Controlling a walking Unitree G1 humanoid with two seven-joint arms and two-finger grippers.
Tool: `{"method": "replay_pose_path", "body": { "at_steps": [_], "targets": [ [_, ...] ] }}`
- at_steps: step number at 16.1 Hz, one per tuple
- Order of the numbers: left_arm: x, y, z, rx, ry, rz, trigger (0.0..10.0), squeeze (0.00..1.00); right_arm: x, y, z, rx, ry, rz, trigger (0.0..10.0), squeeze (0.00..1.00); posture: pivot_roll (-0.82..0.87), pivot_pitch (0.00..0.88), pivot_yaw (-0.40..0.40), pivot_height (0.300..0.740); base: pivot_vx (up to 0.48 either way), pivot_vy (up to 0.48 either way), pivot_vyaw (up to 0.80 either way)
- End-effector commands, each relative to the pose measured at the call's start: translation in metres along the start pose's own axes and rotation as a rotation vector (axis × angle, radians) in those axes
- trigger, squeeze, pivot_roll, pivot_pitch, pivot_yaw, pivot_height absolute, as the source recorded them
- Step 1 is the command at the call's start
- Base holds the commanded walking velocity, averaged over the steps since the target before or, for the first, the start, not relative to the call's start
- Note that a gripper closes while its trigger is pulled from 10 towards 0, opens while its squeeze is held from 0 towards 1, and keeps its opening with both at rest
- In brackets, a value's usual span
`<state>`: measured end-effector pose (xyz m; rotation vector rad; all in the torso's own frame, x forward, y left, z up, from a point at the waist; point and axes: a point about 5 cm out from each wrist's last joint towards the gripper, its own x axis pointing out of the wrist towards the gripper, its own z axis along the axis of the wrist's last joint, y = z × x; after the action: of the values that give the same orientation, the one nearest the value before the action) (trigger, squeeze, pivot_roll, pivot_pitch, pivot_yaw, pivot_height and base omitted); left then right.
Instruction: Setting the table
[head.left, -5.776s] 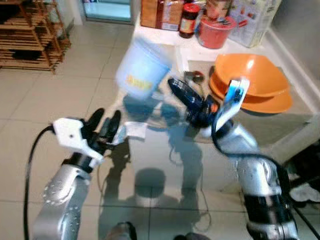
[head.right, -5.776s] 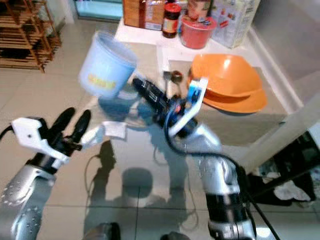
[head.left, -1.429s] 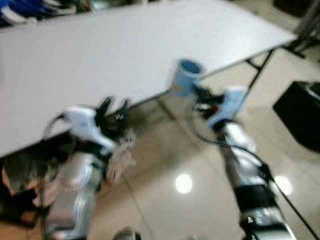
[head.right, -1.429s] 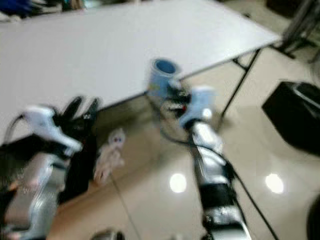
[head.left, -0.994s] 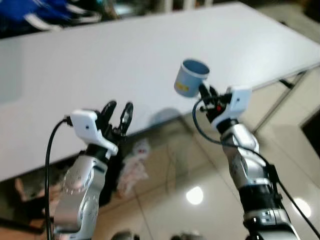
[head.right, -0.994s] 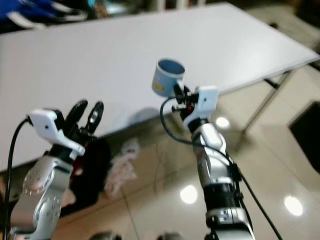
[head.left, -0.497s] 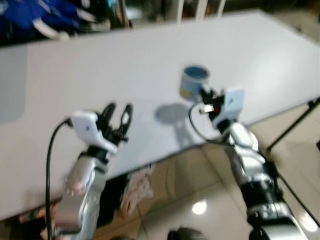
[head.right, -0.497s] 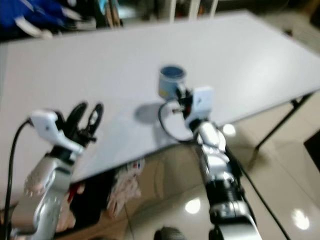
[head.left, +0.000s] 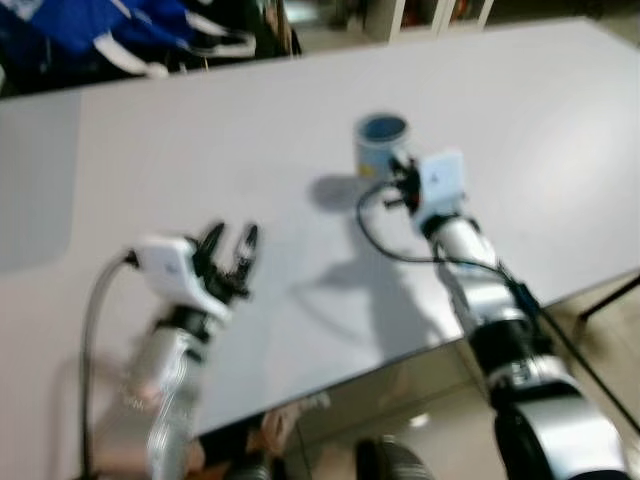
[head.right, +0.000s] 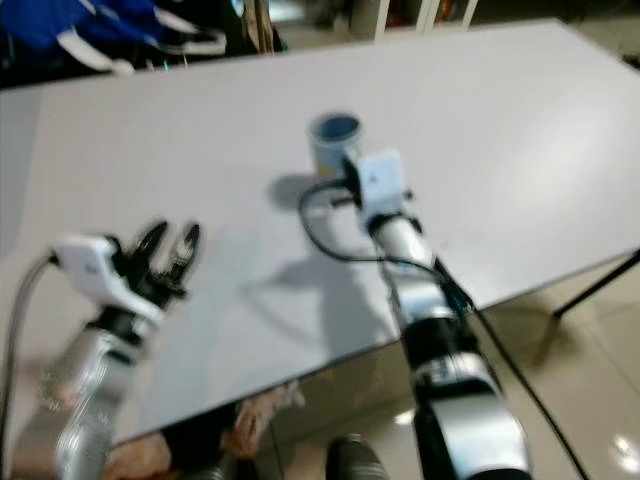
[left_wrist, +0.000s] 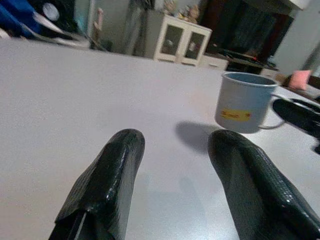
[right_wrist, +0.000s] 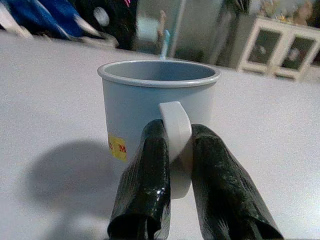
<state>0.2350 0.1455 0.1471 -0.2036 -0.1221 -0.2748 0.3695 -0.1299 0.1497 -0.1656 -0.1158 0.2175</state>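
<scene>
The right gripper pinches the white handle of the upright light-blue mug over the white table's far middle, while the left gripper hovers with fingers spread above the near left.

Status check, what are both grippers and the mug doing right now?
Right gripper shut on the handle of the blue mug, upright over the white table. Left gripper open, holding nothing, low above the table. Nothing near the mug.
</scene>
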Motion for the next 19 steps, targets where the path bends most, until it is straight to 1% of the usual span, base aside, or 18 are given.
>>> {"method": "replay_pose_path", "body": {
  "at_steps": [1, 3, 4, 5, 6, 7, 9, 11, 12, 13, 15, 16, 17, 18, 19],
  "targets": [
    [-0.008, 0.001, 0.002, 0.004, 0.011, 0.009, 10.0, 0.00, 0.003, 0.003, 0.003, 0.019, -0.026, -0.003, 10.0, 0.00, -0.03, 0.191, -0.016, 0.740, 0.000, 0.000, 0.00],
    [-0.015, -0.002, 0.002, 0.002, 0.034, 0.007, 10.0, 0.00, 0.006, 0.007, 0.002, 0.071, -0.027, 0.004, 10.0, 0.00, -0.02, 0.215, -0.012, 0.740, 0.000, 0.000, 0.00],
    [-0.017, -0.003, 0.002, 0.002, 0.039, 0.006, 10.0, 0.00, 0.006, 0.008, 0.002, 0.078, -0.027, 0.010, 10.0, 0.00, -0.01, 0.223, -0.011, 0.740, 0.000, 0.000, 0.00],
    [-0.022, -0.005, 0.003, 0.002, 0.050, 0.007, 10.0, 0.00, 0.006, 0.008, 0.000, 0.082, -0.019, 0.004, 10.0, 0.32, 0.00, 0.246, -0.006, 0.740, 0.000, 0.000, 0.00],
    [-0.025, -0.005, 0.003, 0.003, 0.055, 0.008, 10.0, 0.00, 0.006, 0.007, -0.003, 0.056, -0.007, -0.012, 10.0, 0.96, 0.00, 0.250, -0.004, 0.740, 0.000, 0.000, 0.00],
    [-0.027, -0.006, 0.005, 0.005, 0.061, 0.009, 10.0, 0.00, 0.006, 0.002, -0.006, 0.031, 0.005, -0.040, 10.0, 1.00, 0.01, 0.261, -0.002, 0.740, 0.000, 0.000, 0.00],
    [-0.032, -0.007, 0.007, 0.009, 0.073, 0.010, 10.0, 0.00, 0.005, -0.007, -0.008, -0.003, 0.014, -0.088, 10.0, 1.00, 0.02, 0.265, 0.000, 0.740, 0.000, 0.000, 0.00],
    [-0.033, -0.007, 0.008, 0.009, 0.074, 0.011, 10.0, 0.00, 0.006, -0.011, -0.007, -0.011, 0.010, -0.107, 10.0, 1.00, 0.02, 0.265, 0.000, 0.740, 0.000, 0.000, 0.00],
    [-0.033, -0.007, 0.008, 0.008, 0.077, 0.011, 10.0, 0.00, 0.007, -0.013, -0.004, 0.007, -0.006, -0.109, 10.0, 1.00, 0.02, 0.255, -0.002, 0.740, 0.000, 0.000, 0.00],
    [-0.031, -0.008, 0.008, 0.008, 0.081, 0.007, 10.0, 0.00, 0.008, -0.009, 0.003, 0.061, -0.057, -0.048, 10.0, 1.00, 0.01, 0.250, -0.005, 0.740, 0.000, 0.000, 0.00],
    [-0.029, -0.008, 0.007, 0.005, 0.081, 0.005, 10.0, 0.00, 0.003, -0.006, 0.009, 0.113, -0.118, 0.029, 10.0, 1.00, 0.00, 0.235, -0.006, 0.740, 0.000, 0.000, 0.00],
    [-0.025, -0.008, 0.006, 0.001, 0.076, 0.004, 10.0, 0.00, -0.008, -0.005, 0.011, 0.144, -0.155, 0.114, 10.0, 1.00, -0.02, 0.222, -0.004, 0.740, 0.000, 0.000, 0.00],
    [-0.023, -0.008, 0.006, -0.001, 0.075, 0.004, 10.0, 0.00, -0.014, -0.005, 0.010, 0.160, -0.167, 0.154, 10.0, 1.00, -0.02, 0.220, -0.003, 0.740, 0.000, 0.000, 0.00],
    [-0.020, -0.007, 0.005, -0.020, 0.070, 0.008, 10.0, 0.00, -0.026, -0.011, 0.009, 0.153, -0.173, 0.186, 10.0, 1.00, -0.03, 0.212, -0.002, 0.740, 0.000, 0.000, 0.00],
    [-0.016, -0.006, 0.002, -0.024, 0.073, 0.014, 10.0, 0.00, -0.037, -0.019, 0.006, 0.128, -0.167, 0.204, 10.0, 0.00, -0.06, 0.198, 0.002, 0.740, 0.000, 0.000, 0.00]
  ]
}}
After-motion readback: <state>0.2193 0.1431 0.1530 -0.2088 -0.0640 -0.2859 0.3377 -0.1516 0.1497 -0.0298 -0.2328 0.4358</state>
